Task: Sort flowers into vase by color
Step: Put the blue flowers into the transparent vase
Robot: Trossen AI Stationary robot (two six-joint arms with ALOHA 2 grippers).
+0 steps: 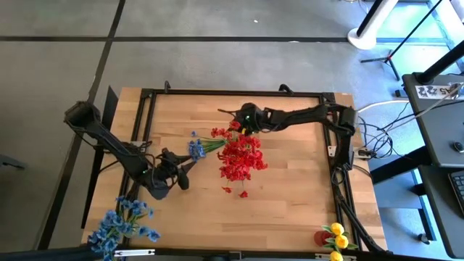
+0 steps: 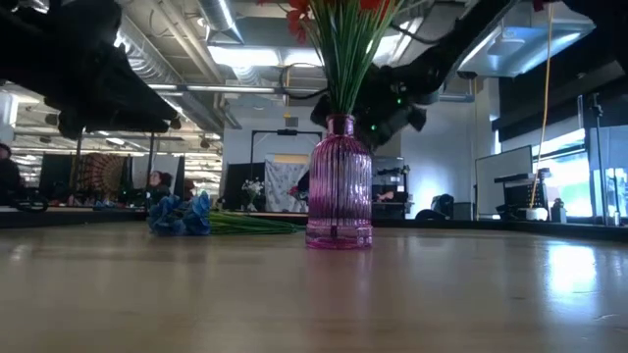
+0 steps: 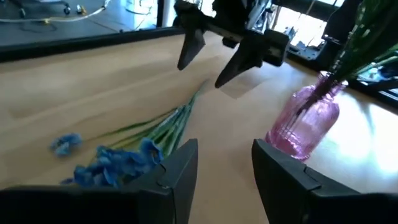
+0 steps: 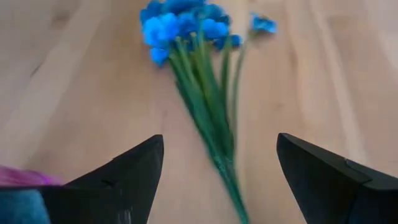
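Right gripper (image 4: pixel 214 180) wide open, empty, over the stems of the blue sprig (image 4: pixel 199 74) lying flat beside the pink vase (image 2: pixel 340 186). Best pinch low across bunched stems, square, then lift. Left gripper (image 3: pixel 224 168) open, empty, near blossoms.

blue sprig (image 4: pixel 202 81), spread right pincer (image 4: pixel 217 180), table (image 4: pixel 74 74)

red blossoms (image 2: pixel 334 8) cut off; stems (image 4: pixel 217 118) blurred
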